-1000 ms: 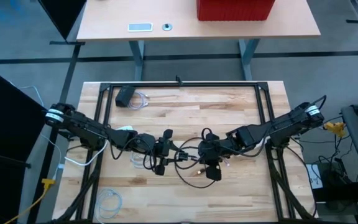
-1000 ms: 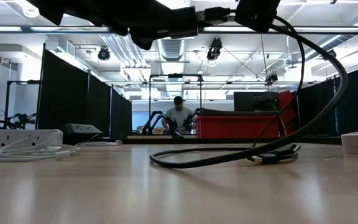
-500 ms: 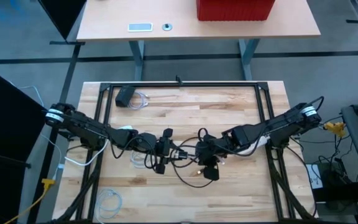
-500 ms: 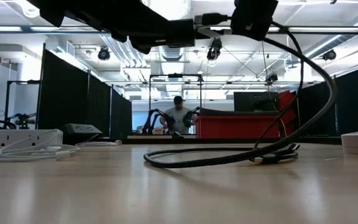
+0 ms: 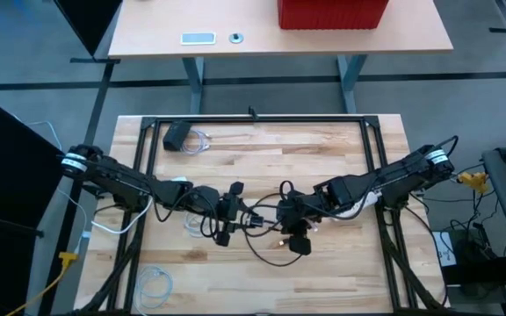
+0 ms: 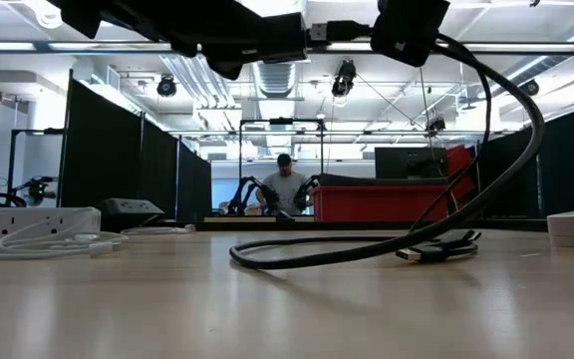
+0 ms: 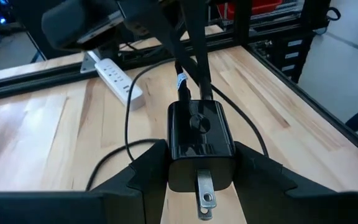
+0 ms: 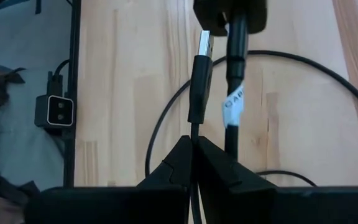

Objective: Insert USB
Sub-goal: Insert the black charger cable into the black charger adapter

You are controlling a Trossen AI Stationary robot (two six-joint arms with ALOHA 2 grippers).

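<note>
A black wall charger (image 7: pixel 199 140) is lifted above mid-table with my left gripper (image 7: pixel 199 174) shut on it. Its prongs (image 7: pixel 205 198) face back toward the wrist. A black cable with a white label (image 8: pixel 234 102) runs into its far face. My right gripper (image 8: pixel 194 149) is shut on a second black USB cable. The metal tip of that cable's plug (image 8: pixel 205 42) stands right at the charger's face (image 8: pixel 229 12), beside the labelled cable. In the high view the two grippers (image 5: pixel 234 211) (image 5: pixel 281 213) meet at mid-table. The cable (image 6: pixel 367 251) sags in a loop onto the table. My left gripper pinches the charger's two opposite sides (image 7: pixel 171 155) between its two fingers, level, from the table's left. The charger is lifted clear of the table, port face toward the right arm. My right gripper pinches the USB cable just behind the plug's black housing (image 8: pixel 193 132). It comes level from the table's right, fingers along the cable. The plug sticks out ahead of the fingertips, clear of the table.
A white power strip (image 7: pixel 114 74) lies under the right arm. Another power strip with white cord (image 6: pixel 33 221) and a black adapter (image 5: pixel 177 134) sit toward the far left. A white cable coil (image 5: pixel 152 283) lies near left. A black frame (image 5: pixel 253 119) borders the table.
My right gripper has moved toward the table's left with the USB plug, closing the gap to the charger. The hanging cable loop has swung along with it.
</note>
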